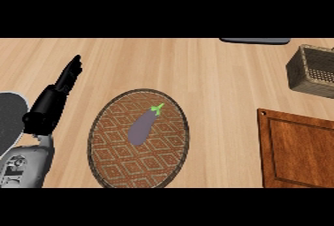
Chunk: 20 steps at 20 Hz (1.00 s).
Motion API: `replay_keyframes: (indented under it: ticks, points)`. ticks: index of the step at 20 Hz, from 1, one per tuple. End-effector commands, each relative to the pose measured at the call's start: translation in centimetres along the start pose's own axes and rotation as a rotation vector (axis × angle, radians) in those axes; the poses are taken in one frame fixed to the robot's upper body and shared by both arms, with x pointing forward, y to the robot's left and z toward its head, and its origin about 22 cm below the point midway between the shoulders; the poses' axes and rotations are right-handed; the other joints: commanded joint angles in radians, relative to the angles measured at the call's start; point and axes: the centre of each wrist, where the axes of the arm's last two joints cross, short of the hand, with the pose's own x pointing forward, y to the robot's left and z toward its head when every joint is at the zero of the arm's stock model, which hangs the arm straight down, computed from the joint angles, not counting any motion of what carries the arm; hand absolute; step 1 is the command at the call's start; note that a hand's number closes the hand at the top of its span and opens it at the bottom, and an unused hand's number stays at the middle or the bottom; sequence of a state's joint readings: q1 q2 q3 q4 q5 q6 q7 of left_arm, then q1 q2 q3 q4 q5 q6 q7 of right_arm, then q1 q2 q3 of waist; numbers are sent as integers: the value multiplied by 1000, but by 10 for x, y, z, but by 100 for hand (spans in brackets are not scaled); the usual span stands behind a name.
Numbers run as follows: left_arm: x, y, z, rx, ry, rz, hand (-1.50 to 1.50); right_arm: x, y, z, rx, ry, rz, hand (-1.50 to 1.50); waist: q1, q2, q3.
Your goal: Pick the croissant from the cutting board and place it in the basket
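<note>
Pale wooden counter (195,66) fills the head view, and the things of the task sit along its right side. A reddish-brown wooden cutting board (300,150) with a raised border lies at the lower right, running out past the right edge. Beyond it, at the upper right, stands a woven wicker basket (313,70), also cut off by the edge. No croissant shows anywhere: the visible part of the cutting board is bare, so if the croissant is on it, it must lie on the part outside the view. Its long axis therefore cannot be told.

At mid-counter sits a round brown plate with a woven diamond pattern (117,167), and on it a purple aubergine with a green stalk (143,126), lying stalk-end up and to the right (it is no part of the task). A dark grey round plate (9,119) shows at the left edge, and a dark flat object (254,40) at the top.

Only the black left hand (55,95) is in view, at the left on its grey forearm (26,163), fingers straight and together, pointing up and holding nothing; it looks to be resting. The right hand does not show at all.

The cutting board and basket lie well apart from the left hand, far to its right with the patterned plate between. By my reading the right arm is the nearer one, and the pick falls to it. The basket lies just up-counter from the board, so the carry should be a short one away from the robot.
</note>
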<state>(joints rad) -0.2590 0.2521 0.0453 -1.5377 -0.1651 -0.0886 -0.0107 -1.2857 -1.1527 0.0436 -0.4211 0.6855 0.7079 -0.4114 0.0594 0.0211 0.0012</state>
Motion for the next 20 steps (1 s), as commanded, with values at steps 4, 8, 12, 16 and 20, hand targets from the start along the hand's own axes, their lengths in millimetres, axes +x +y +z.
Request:
replay_keyframes:
  ticks: [4,8,12,16,20]
  points:
    - [0,8,4,12,13,-2,0,-5,2,-5,93,-131,-151,-150,-6,-6,0]
    - [6,14,0,4,9,-11,0,-20,-4,6,-43,-172,-380,-150,1,-3,1]
    - [4,15,-2,8,6,2,0,-33,-8,18,-194,-109,-605,-150,0,3,1]
    - [10,3,-7,2,-11,15,0,-41,-7,26,-320,-18,-739,-150,15,12,2]
    - [9,6,-1,7,-23,-2,0,-71,-8,63,-432,74,-807,-150,14,16,6]
